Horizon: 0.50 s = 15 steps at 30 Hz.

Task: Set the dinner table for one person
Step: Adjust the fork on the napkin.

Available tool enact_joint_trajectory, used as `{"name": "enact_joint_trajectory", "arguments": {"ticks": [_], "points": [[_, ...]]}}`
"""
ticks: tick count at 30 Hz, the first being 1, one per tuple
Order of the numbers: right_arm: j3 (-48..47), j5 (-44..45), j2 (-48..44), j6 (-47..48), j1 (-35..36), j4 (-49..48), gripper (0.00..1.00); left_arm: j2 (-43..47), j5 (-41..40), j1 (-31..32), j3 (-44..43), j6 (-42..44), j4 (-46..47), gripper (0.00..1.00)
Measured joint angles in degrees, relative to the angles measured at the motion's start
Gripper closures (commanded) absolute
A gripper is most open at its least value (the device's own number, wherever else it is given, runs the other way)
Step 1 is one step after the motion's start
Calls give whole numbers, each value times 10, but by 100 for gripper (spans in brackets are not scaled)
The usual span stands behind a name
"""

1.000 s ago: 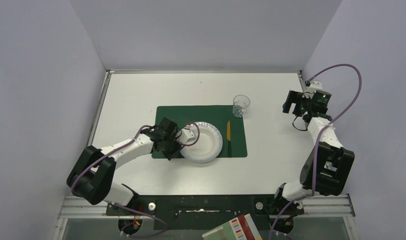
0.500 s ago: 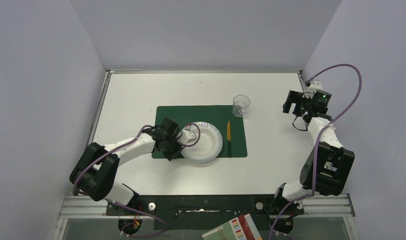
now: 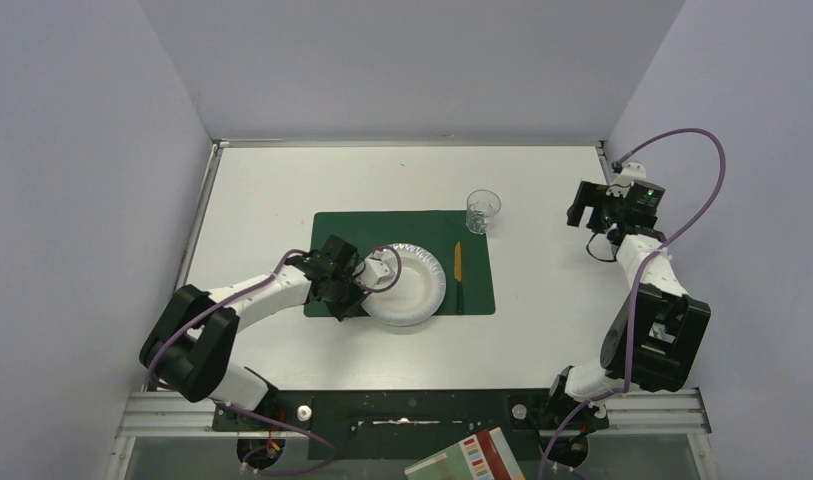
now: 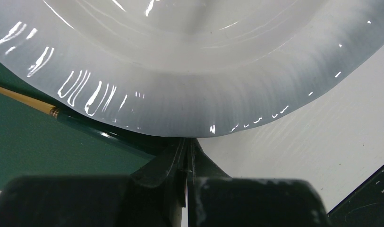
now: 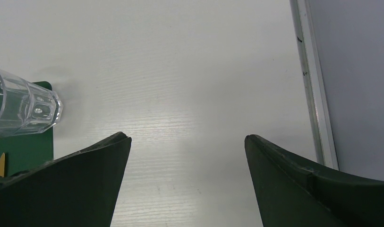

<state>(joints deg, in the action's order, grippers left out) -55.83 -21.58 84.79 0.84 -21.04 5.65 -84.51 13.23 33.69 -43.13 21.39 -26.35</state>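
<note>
The white dinner table (image 3: 272, 190) carries a dark green placemat (image 3: 332, 225). A white paper plate (image 3: 410, 283) lies on the mat, its near edge over the mat's border. My left gripper (image 3: 370, 282) is shut on a utensil's dark handle by the plate's left rim; in the left wrist view the plate (image 4: 194, 71) fills the top and the jaws meet at its edge (image 4: 187, 142). A yellow-bladed knife (image 3: 458, 272) lies right of the plate. A clear glass (image 3: 483, 210) stands at the mat's far right corner. My right gripper (image 3: 580, 213) is open and empty above bare table (image 5: 187, 138).
The glass (image 5: 22, 104) shows at the left of the right wrist view, and the table's metal rim (image 5: 312, 94) at the right. Grey walls close in the table on three sides. A thin yellow and dark utensil (image 4: 24, 94) shows past the plate's rim.
My left arm has shifted very slightly to the right while holding the utensil's handle. The plate has barely moved. The right arm has not moved.
</note>
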Motion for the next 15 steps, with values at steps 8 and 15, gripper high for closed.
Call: {"name": "enact_joint_trajectory", "arguments": {"ticks": [8, 15], "points": [[0, -1, 0, 0, 0, 0, 4, 0, -14, 0, -101, -3, -61, 100], [0, -2, 0, 0, 0, 0, 3, 1, -13, -1, -202, -6, -104, 100]]}}
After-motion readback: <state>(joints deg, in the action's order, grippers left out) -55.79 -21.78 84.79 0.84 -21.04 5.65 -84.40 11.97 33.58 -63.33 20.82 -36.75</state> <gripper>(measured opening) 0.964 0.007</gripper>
